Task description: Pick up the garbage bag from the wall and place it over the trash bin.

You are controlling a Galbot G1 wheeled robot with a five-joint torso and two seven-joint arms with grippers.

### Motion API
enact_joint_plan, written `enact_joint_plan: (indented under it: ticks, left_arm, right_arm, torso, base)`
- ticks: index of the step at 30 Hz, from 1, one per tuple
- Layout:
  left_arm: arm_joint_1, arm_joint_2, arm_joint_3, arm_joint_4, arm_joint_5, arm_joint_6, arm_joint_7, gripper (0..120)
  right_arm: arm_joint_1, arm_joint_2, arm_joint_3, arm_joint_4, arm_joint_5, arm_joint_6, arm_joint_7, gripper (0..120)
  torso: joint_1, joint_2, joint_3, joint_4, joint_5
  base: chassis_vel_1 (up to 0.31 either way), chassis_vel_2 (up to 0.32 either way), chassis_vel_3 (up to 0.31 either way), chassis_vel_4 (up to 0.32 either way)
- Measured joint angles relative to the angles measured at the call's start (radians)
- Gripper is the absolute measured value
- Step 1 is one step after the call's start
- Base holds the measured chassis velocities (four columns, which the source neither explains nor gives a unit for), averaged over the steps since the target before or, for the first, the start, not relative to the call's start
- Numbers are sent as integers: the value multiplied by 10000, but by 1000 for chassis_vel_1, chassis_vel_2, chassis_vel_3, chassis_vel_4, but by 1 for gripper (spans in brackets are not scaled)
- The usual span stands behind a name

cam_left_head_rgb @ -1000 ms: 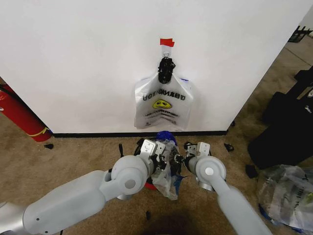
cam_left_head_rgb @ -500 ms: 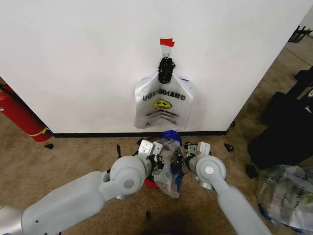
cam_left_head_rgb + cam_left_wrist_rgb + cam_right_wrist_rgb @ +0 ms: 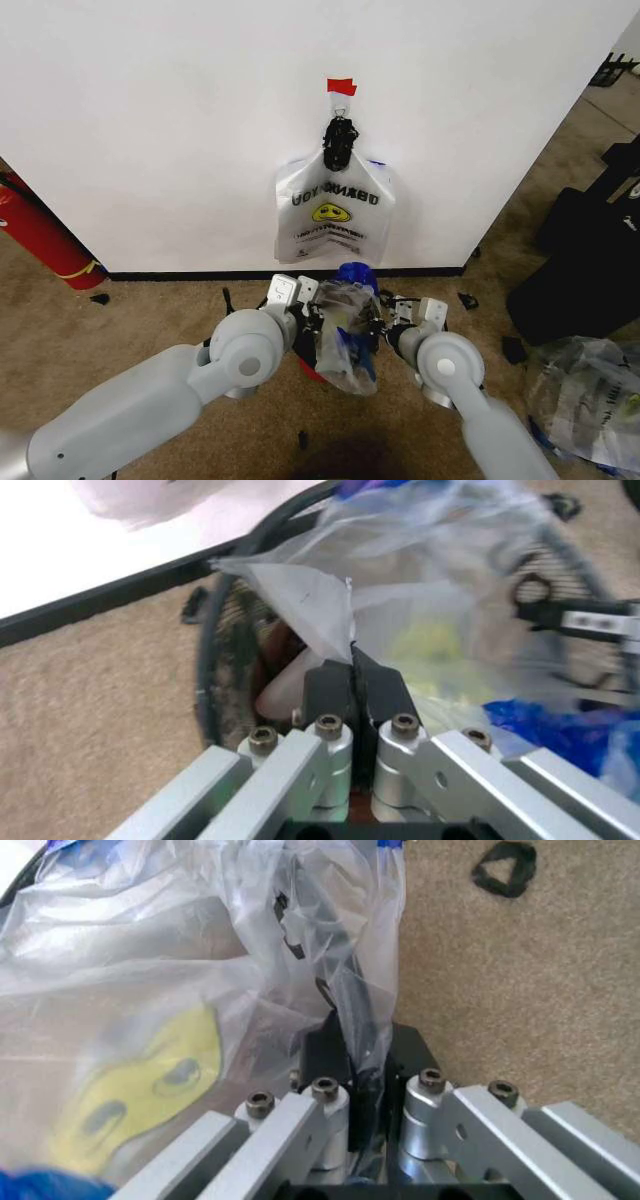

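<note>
Below the wall, on the carpet in front of us, we hold the garbage bag (image 3: pixel 345 335) stretched between our two claws over the trash bin (image 3: pixel 225 641). Our left gripper (image 3: pixel 352 676) has its dark fingers pressed fully together on a thin edge of the translucent plastic, right above the bin's black rim. Our right gripper (image 3: pixel 358 1057) is likewise clamped tight, with a bunched fold of the bag's edge squeezed between its fingers; the yellow smiley face (image 3: pixel 135 1084) shows through the film just beside it. From our head view the left gripper (image 3: pixel 312 320) and right gripper (image 3: pixel 384 325) sit close on either side of the crumpled bag, which hangs down between them with blue print (image 3: pixel 355 272) at its top. A second smiley bag (image 3: pixel 335 212) hangs from a black clip (image 3: pixel 339 142) on the wall behind, under a strip of red tape (image 3: pixel 341 86). A red cylinder (image 3: pixel 40 235) leans at the far left.
</note>
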Motion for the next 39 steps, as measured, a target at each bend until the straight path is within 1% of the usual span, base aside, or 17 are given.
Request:
enact_joint_plan:
  ticks: [5,7,10,11,12,13,14,17,22,23,26,29,30,33,34,36,39]
  left_arm:
    - [316,271,-434,-99,93,-41,103,0]
    - [595,480,-866,-306,134,-69,145,0]
    - [1032,706,-1444,-604,150,-73,155,0]
    - [1254,854,-1739,-738,169,-80,154,0]
    - [1399,956,-1953,-810,174,-85,164,0]
    - [1399,956,-1953,-810,174,-85,164,0]
    - [1515,1049,-2147,-859,176,-89,176,0]
    - [1717,1302,-2596,-1005,166,-95,280,0]
    - [1952,1617,-2930,-1048,113,-90,431,0]
    - [2049,1692,-3042,-1033,60,-80,463,0]
    - [2463,1863,-3429,-916,-108,-48,532,0]
    - [2800,2009,-3672,-865,-147,-24,612,0]
    - [2884,2054,-3731,-843,-152,-20,680,0]
    - [2980,2076,-3828,-830,-160,-3,907,0]
    - [2980,2076,-3828,-830,-160,-3,907,0]
    - [3013,2051,-3841,-825,-160,7,1108,0]
    - [3085,1968,-3824,-788,-160,8,1376,0]
  right_arm:
    - [-356,-12,203,197,-168,159,-482,1]
    - [-648,-15,313,386,-281,355,-747,1]
    - [-730,-3,333,451,-363,463,-967,1]
    - [-728,15,324,474,-378,513,-1035,1]
    - [-733,23,324,497,-379,542,-1071,1]
    - [-733,23,324,497,-379,542,-1071,1]
    - [-762,20,332,530,-379,561,-1109,1]
    - [-878,-9,371,621,-392,593,-1170,1]
    - [-961,-36,425,744,-348,601,-1264,1]
    - [-983,-63,455,776,-285,625,-1306,1]
    - [-1114,-176,638,859,-41,660,-1594,1]
    - [-1167,-248,779,871,184,662,-1809,1]
    - [-1215,-266,904,892,335,659,-1881,1]
    - [-1440,-272,1471,1068,922,578,-2001,1]
    - [-1440,-272,1471,1068,922,578,-2001,1]
    - [-1643,-276,1949,1262,1413,509,-2057,1]
    - [-1812,-306,2425,1447,1943,475,-2135,1]
  torso:
    - [0,0,0,1,0]
    - [0,0,0,-2,1]
    - [0,0,0,-6,-3]
    - [-1,1,-1,3,4]
    - [-2,0,-1,6,5]
    - [-2,0,-1,6,5]
    - [-1,0,0,7,-3]
    - [-1,0,-1,-2,2]
    - [-1,0,0,-2,0]
    - [-1,0,0,2,0]
    - [-1,0,0,-2,-1]
    - [-1,0,0,1,1]
    - [-1,0,0,5,4]
    - [0,0,0,2,0]
    - [0,0,0,2,0]
    - [0,0,-1,-4,3]
    - [0,0,-1,-3,3]
  base:
    - [0,0,0,0]
    - [0,0,0,0]
    - [0,0,0,0]
    - [0,0,0,0]
    - [0,0,0,0]
    - [0,0,0,0]
    - [0,0,0,0]
    - [0,0,0,0]
    - [0,0,0,0]
    - [0,0,0,0]
    - [0,0,0,0]
    - [0,0,0,0]
    - [0,0,0,0]
    - [0,0,0,0]
    - [0,0,0,0]
    - [0,0,0,0]
    - [0,0,0,0]
